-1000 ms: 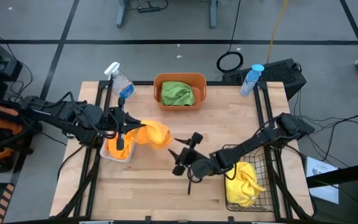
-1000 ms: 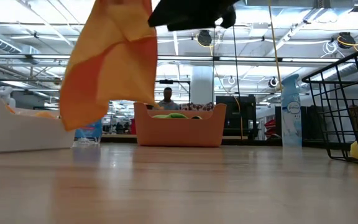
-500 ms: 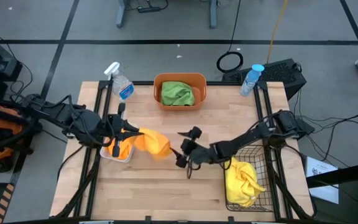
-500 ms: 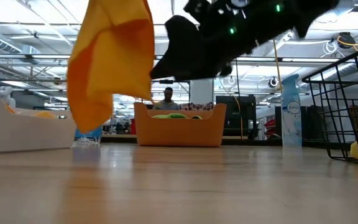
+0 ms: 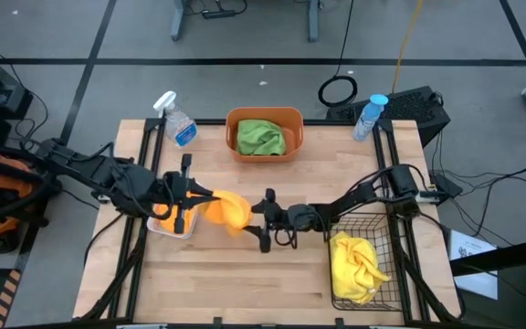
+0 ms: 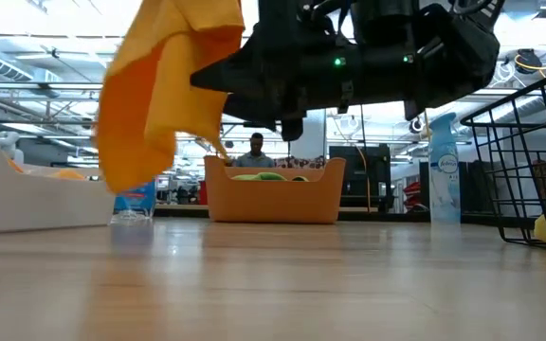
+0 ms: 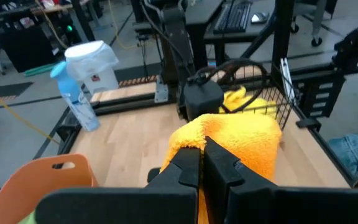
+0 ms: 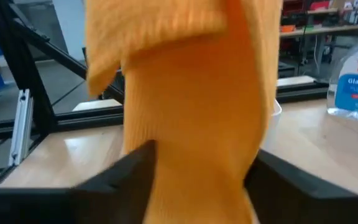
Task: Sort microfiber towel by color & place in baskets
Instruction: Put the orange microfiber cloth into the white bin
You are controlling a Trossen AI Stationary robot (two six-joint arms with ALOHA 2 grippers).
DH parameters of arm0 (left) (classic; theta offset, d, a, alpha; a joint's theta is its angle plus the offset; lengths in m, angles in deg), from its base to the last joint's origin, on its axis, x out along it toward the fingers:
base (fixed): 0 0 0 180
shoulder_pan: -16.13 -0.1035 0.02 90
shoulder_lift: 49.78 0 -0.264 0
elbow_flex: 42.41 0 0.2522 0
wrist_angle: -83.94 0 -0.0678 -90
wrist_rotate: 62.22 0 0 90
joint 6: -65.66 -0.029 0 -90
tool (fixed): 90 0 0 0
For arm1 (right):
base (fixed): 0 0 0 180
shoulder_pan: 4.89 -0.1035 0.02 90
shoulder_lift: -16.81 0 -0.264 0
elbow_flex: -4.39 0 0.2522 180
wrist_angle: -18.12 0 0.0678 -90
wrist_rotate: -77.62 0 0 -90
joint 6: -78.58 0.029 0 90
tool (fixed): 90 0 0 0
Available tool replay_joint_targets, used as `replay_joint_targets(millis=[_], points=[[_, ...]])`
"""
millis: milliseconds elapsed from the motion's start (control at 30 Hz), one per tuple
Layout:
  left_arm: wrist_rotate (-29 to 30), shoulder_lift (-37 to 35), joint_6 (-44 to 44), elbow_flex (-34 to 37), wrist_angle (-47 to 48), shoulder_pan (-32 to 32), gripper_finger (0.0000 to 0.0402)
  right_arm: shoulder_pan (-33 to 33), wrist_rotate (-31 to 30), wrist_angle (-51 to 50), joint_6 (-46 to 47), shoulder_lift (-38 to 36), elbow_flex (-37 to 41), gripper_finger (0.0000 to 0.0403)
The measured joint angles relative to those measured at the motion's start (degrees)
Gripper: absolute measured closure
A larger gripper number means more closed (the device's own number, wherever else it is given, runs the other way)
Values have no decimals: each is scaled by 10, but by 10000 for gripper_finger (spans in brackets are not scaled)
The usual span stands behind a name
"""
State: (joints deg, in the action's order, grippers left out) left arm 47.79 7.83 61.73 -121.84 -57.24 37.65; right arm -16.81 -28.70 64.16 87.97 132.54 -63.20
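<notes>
Left gripper (image 5: pixel 193 194) clenches the orange microfiber towel (image 5: pixel 226 209) above the wooden table (image 5: pixel 226 274); open right gripper (image 5: pixel 265 222) faces it, fingertips partly hidden behind cloth.

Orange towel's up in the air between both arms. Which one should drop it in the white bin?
Left, probably. The left gripper is shut on the orange towel and sits right beside the white bin. The right gripper, open around the towel's hanging end, would have to reach across.
</notes>
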Motion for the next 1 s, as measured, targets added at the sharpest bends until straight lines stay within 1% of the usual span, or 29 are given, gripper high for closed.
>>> replay_joint_targets(millis=[67, 167, 233, 267, 367, 600, 733, 900, 1000], points=[[0, 9, 0, 1, -3, 0, 398, 0, 0, -1, -13, 5, -7, 226], [0, 16, 0, 1, -6, 0, 398, -2, 1, -4, -21, 4, -10, 316], [1, 18, 0, 1, -5, 0, 398, -4, 2, -23, -23, 3, -10, 373], [3, 18, 1, 1, -4, 0, 398, -6, 2, -31, -24, 2, -10, 388], [23, 20, 2, 0, -6, 0, 398, -13, 2, -22, -13, 0, -10, 387], [30, 37, 15, 27, -8, 12, 398, -34, 3, 24, -29, -1, -10, 399], [51, 63, 41, 47, -12, 25, 398, -43, 2, 60, -55, -2, -10, 395], [52, 97, 55, 60, -28, 50, 398, -47, 3, 73, -60, -2, -10, 396], [45, 119, 79, 64, -27, 59, 397, -47, 2, 73, -60, -2, -10, 396]])
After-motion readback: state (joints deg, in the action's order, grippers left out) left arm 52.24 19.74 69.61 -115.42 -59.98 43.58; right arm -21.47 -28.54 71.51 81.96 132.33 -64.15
